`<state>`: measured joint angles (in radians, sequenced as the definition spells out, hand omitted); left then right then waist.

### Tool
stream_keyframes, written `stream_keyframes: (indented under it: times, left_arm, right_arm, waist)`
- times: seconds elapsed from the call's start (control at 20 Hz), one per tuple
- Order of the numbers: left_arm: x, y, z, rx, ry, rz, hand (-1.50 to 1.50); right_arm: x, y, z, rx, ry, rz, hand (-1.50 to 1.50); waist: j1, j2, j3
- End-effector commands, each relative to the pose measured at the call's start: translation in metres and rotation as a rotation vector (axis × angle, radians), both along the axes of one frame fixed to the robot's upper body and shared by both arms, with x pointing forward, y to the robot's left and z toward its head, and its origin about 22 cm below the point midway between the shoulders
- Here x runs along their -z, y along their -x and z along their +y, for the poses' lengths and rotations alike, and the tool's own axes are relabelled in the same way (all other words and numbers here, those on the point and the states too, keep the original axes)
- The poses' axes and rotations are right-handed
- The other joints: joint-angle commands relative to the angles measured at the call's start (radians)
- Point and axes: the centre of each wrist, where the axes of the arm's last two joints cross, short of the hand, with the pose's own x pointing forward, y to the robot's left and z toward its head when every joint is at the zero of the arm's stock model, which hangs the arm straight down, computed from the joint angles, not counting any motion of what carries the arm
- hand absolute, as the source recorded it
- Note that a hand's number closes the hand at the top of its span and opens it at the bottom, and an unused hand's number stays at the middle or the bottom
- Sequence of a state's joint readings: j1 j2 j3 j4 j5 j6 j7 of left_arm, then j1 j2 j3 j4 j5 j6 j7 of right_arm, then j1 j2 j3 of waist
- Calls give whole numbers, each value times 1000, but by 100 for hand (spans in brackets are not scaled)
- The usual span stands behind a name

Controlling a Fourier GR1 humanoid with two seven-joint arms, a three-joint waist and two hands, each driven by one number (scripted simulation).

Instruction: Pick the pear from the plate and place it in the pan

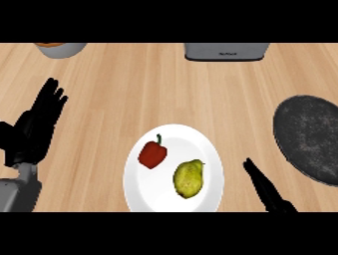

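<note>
A yellow-green pear (pixel 188 178) lies on the right half of a white plate (pixel 205 144) near the counter's front. A red bell pepper (pixel 153 154) lies on the plate's left half. The dark round pan (pixel 316 138) sits at the right edge of the view. My right hand (pixel 265 189) comes in from the lower edge just right of the plate, fingers straight, a short way from the pear and not touching it. My left hand (pixel 33 126) rests open at the far left, fingers up.
A grey appliance (pixel 227 51) stands at the back, right of centre. A pale bowl (pixel 61 49) with something orange in it sits at the back left. Bare wooden counter lies between the plate and the pan.
</note>
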<state>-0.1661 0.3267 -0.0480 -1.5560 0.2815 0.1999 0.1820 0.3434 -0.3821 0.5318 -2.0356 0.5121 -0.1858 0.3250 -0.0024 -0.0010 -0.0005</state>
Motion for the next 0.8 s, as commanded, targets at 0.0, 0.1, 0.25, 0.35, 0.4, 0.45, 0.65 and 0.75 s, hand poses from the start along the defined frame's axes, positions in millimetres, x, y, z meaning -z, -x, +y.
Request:
stream_keyframes:
  times: [0.0, 0.1, 0.25, 0.35, 0.4, 0.45, 0.65, 0.75]
  left_arm:
    - [5, -6, 4, -17, -2, -15, 0]
    - [-9, 2, 0, 15, -9, 2, 0]
    - [-7, 12, -12, 12, 4, -6, 0]
    - [-18, -1, -7, -2, -8, 1, 0]
    - [-9, 8, 3, 13, -8, 9, 0]
    - [0, 3, -13, -13, -21, -2, 0]
    - [-2, 8, -20, -4, 9, -11, 0]
    - [18, 6, -6, 1, -14, -14, 0]
  right_arm:
    - [0, -20, 17, 15, -4, -22, -150]
    - [-18, -25, 22, 11, -17, -26, -150]
    - [-26, -20, 28, 1, 14, 21, -150]
    - [-25, -25, 38, -3, 36, 48, -150]
    - [-12, -39, 26, 13, 40, 80, -150]
    - [-6, -37, 35, 16, 39, 84, -150]
    - [14, -53, 47, 28, 49, 115, -150]
    - [7, -61, 55, 17, 30, 99, -150]
  waist:
    - [1, 1, 0]
    - [4, 0, 0]
    - [3, 0, 0]
    - [2, 0, 0]
    - [4, 1, 0]
    - [2, 1, 0]
    - [4, 1, 1]
    - [3, 1, 0]
